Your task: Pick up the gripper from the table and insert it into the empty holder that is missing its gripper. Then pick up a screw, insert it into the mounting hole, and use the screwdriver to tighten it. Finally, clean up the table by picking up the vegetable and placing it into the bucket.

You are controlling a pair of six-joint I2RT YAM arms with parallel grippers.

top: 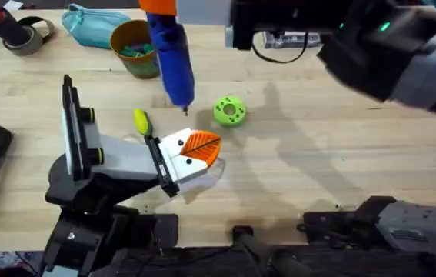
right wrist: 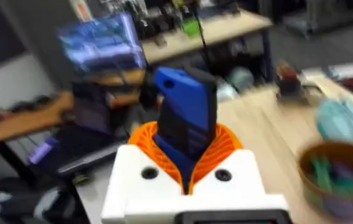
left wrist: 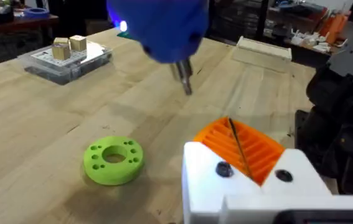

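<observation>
The blue screwdriver (top: 170, 58) hangs tip-down over the table, with my right gripper (top: 160, 6) shut on its top. In the right wrist view the orange pads (right wrist: 226, 142) clamp the screwdriver body (right wrist: 185, 115). Its metal tip (left wrist: 185, 78) hovers above and beyond my left gripper (left wrist: 241, 146), which is shut, with a thin dark line between its pads. A green disc with holes (top: 229, 110) lies just right of the tip. The yellow-green vegetable (top: 141, 120) lies beside the left arm. The mustard bucket (top: 133, 46) stands behind. The gripper piece sits in its holder on my left arm, with its screw in view.
A teal pouch (top: 94, 23) and a tape roll (top: 25, 35) sit at the back left. A clear box with wooden cubes (left wrist: 67, 56) lies far off across the table. The right arm's dark link (top: 387, 46) crosses the upper right.
</observation>
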